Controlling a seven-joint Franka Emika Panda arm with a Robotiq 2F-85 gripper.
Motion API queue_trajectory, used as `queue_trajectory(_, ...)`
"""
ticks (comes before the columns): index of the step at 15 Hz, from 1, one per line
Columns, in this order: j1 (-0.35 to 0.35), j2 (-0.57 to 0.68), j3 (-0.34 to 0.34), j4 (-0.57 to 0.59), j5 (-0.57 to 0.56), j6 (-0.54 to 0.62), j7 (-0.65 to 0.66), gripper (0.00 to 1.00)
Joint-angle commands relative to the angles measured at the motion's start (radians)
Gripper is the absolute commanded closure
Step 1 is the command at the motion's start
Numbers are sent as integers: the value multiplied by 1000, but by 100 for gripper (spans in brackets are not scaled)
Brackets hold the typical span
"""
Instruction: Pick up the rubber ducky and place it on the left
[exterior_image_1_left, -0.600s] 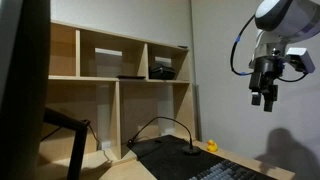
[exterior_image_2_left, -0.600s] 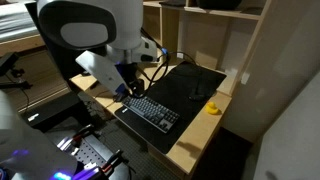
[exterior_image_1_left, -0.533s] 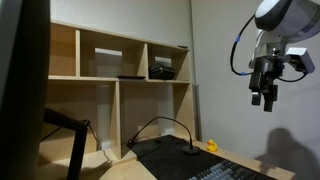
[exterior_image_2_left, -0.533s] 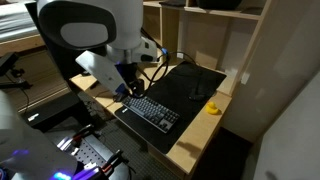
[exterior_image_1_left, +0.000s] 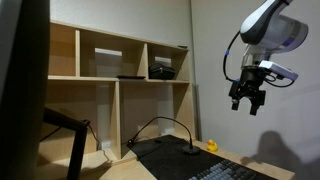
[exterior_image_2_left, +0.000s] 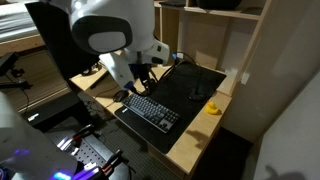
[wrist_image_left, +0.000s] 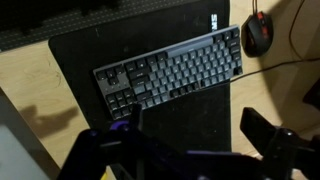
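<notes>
Ducky: the rubber ducky (exterior_image_1_left: 211, 146) sits on the light wooden desk (exterior_image_2_left: 197, 135), just off the edge of the black desk mat (exterior_image_2_left: 190, 82) and close to the wall. It looks upright, though it's too small to be sure.
Gripper: the gripper (exterior_image_1_left: 244, 106) hangs high over the desk and points down. In the wrist view its fingers (wrist_image_left: 265, 130) are spread wide with nothing between them.
Ducky vs gripper: well apart. In an exterior view the ducky (exterior_image_2_left: 213, 108) is far below the gripper and off to one side.
Under the gripper: the wrist view looks straight down at a dark keyboard (wrist_image_left: 170, 75) lying on the mat.
Other stuff: a black mouse (wrist_image_left: 258, 35) sits past one end of the keyboard. A thin black cable (exterior_image_1_left: 160, 121) arcs over the back of the mat.
Backdrop: a wooden shelf unit (exterior_image_1_left: 118, 80) has a few dark items in its upper compartments.
</notes>
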Motion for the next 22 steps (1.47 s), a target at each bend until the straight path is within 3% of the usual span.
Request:
queue_trajectory(1,84,254,-48,148,132,136,110,0)
queue_trajectory(2,106,316,-62,199,195,157,129,0)
queue_trajectory(3,-10,190,38,96,155,122,68,0)
queue_trajectory(7,5,322,44,191,202,146,110,0)
queue_trajectory(8,-8,388,64,213,192,204,190,0)
queue_trajectory(9,-17,473,74,264,256,252,223,0)
queue_trajectory(13,-93,685,120,462,432,263,307,0)
queue_trajectory(16,-170,818,153,630,469,232,440,0)
queue_trajectory(17,-161,722,172,506,423,269,386,0)
queue_trajectory(21,-184,751,193,536,417,268,398,0)
queue_trajectory(22,-163,791,183,551,380,322,474,0)
